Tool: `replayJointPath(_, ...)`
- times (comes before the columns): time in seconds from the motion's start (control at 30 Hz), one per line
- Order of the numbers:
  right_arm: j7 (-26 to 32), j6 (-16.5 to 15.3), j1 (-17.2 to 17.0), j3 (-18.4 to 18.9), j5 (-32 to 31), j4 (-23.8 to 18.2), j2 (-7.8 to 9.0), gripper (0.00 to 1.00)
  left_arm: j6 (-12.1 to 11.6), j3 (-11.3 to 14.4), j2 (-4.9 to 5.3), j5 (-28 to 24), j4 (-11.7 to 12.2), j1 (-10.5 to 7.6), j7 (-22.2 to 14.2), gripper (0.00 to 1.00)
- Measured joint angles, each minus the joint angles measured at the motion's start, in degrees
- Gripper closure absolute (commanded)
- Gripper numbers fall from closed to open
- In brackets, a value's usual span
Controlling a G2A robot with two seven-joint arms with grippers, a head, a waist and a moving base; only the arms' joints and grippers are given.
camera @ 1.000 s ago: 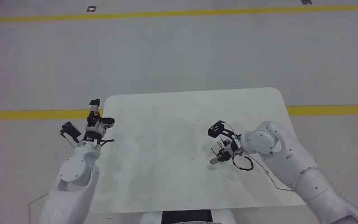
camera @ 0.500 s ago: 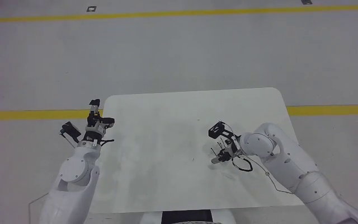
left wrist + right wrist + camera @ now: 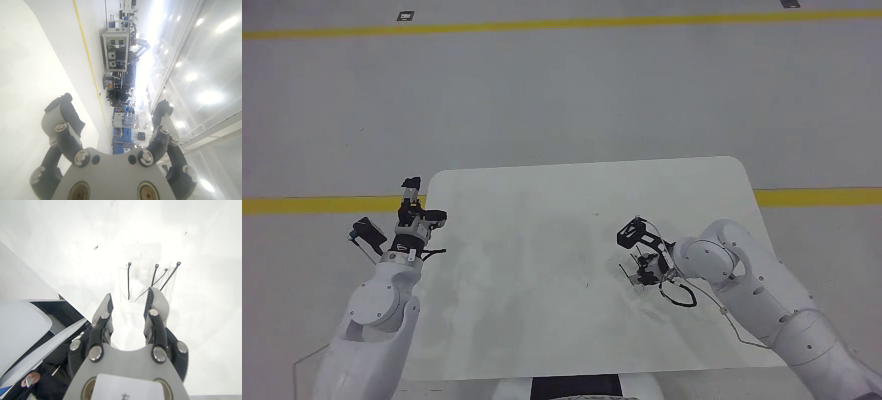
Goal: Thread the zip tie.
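On the white table (image 3: 542,220), zip ties (image 3: 129,281) point heads away from the wide, empty right hand (image 3: 130,293).

The top camera is looking down from above at the whole bench (image 3: 542,220). The left wrist camera is sitting right behind the left gripper (image 3: 115,101) at 9 o'clock, facing the room (image 3: 121,75). The right wrist camera is looking closely down at the bench's 3 o'clock part, sharing it with the top view.

Black zip ties (image 3: 128,281), a clear holder (image 3: 132,308), a plain white desk (image 3: 542,230). The floor (image 3: 542,90) is pale grey with yellow lines (image 3: 562,23). The right gripper (image 3: 130,295) has silver fingers (image 3: 159,300) with black ribbed pads.
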Motion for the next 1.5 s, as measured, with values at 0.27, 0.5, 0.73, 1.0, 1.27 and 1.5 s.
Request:
replayJointPath(0.27, -0.9, 1.6, 0.6, -1.2, -2.0, 0.8, -0.26, 0.79, 0.0, 0.0, 0.0, 0.0, 0.0, 0.0, 0.0, 0.0)
replayJointPath(0.5, -1.5, 3.3, 1.1, -2.2, -3.7, 1.1, -0.59, 0.85, 0.0, 0.0, 0.0, 0.0, 0.0, 0.0, 0.0, 0.0)
replayJointPath(0.73, -2.2, 5.2, 1.4, -3.1, -5.6, 1.7, -0.91, 0.86, 0.0, 0.0, 0.0, 0.0, 0.0, 0.0, 0.0, 0.0)
replayJointPath(1.0, -3.6, 7.3, 2.8, -5.7, -7.2, 3.8, -1.97, 0.87, 0.0, 0.0, 0.0, 0.0, 0.0, 0.0, 0.0, 0.0)
replayJointPath(1.27, -4.6, 8.9, 3.8, -6.5, -8.3, 5.2, -2.64, 0.87, 0.0, 0.0, 0.0, 0.0, 0.0, 0.0, 0.0, 0.0)
replayJointPath(1.5, -4.8, 9.3, 2.9, -5.5, -9.3, 3.9, -2.46, 0.88, 0.0, 0.0, 0.0, 0.0, 0.0, 0.0, 0.0, 0.0)
